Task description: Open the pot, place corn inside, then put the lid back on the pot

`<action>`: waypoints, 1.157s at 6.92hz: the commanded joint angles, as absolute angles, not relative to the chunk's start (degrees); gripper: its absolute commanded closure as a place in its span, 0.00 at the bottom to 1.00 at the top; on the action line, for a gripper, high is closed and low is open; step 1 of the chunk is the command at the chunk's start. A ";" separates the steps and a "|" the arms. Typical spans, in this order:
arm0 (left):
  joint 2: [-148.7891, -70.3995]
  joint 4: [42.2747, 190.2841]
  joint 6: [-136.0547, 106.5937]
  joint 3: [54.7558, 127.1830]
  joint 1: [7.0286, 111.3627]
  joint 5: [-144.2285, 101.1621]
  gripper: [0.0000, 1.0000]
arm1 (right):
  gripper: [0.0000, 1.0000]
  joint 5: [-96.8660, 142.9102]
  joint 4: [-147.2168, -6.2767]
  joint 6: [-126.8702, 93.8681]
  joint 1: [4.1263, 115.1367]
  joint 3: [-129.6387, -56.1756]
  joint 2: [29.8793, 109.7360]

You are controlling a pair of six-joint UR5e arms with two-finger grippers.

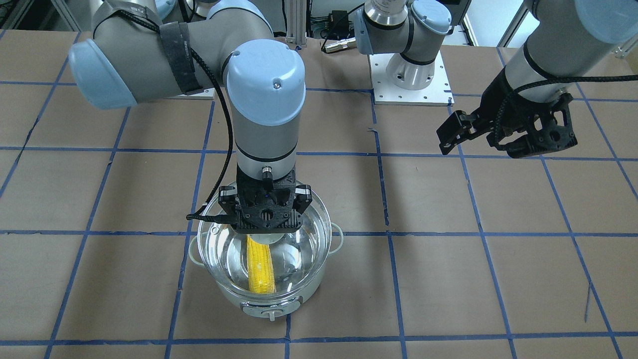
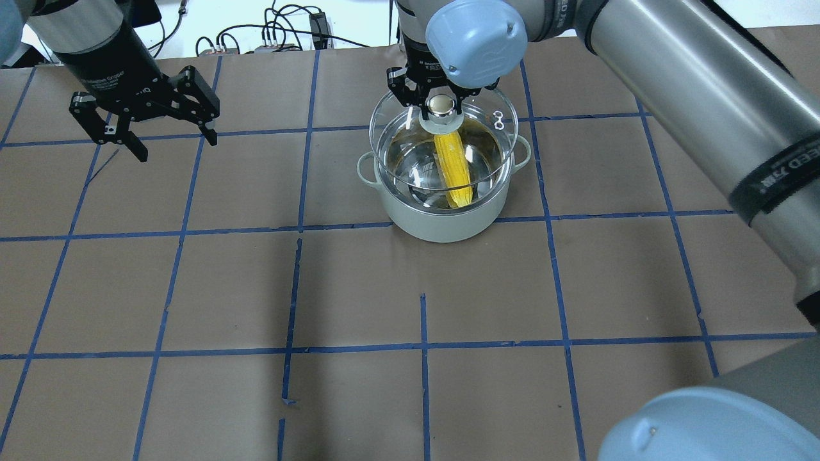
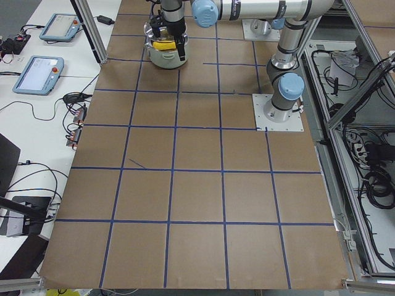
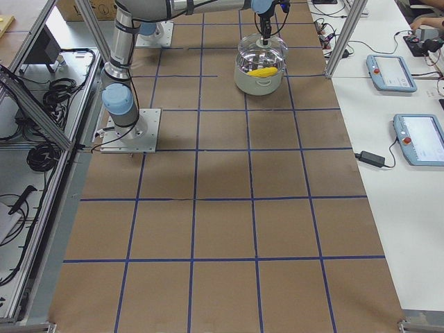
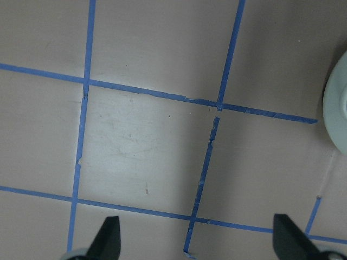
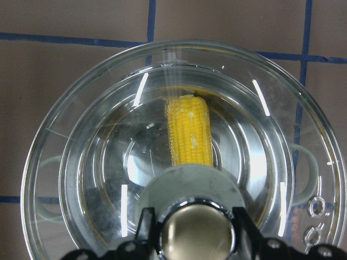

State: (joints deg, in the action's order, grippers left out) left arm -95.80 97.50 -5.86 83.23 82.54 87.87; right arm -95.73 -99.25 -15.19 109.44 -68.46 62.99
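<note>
The right gripper (image 2: pixel 442 105), at upper centre of the overhead view, is pinched on the shiny metal knob (image 6: pixel 196 233) of the lid (image 2: pixel 496 137), one finger on either side of it. The lid is a clear, domed glass disc. It is held level above the pot (image 2: pixel 442 224), with its rim showing wider than the pot's rim in the right wrist view.

The corn (image 2: pixel 453 169), a yellow ridged cob, lies on the polished steel floor of the pot, directly beneath the gripper and the lid. The pot is round and pale green-grey, with two loop side handles.

The left gripper (image 2: pixel 176 148), at upper left of the overhead view, has its fingers spread wide. It holds nothing and hangs over the brown, blue-taped tabletop (image 2: pixel 224 288), well apart from the pot.
</note>
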 commanded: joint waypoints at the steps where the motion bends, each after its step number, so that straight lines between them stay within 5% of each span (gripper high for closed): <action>1: -95.89 97.38 -5.11 83.41 82.44 85.61 0.00 | 0.73 -95.71 -103.15 -15.82 110.03 -70.99 63.19; 8: -95.54 99.14 -4.39 83.50 83.31 86.05 0.00 | 0.73 -95.71 -109.07 -12.92 109.78 -76.20 63.02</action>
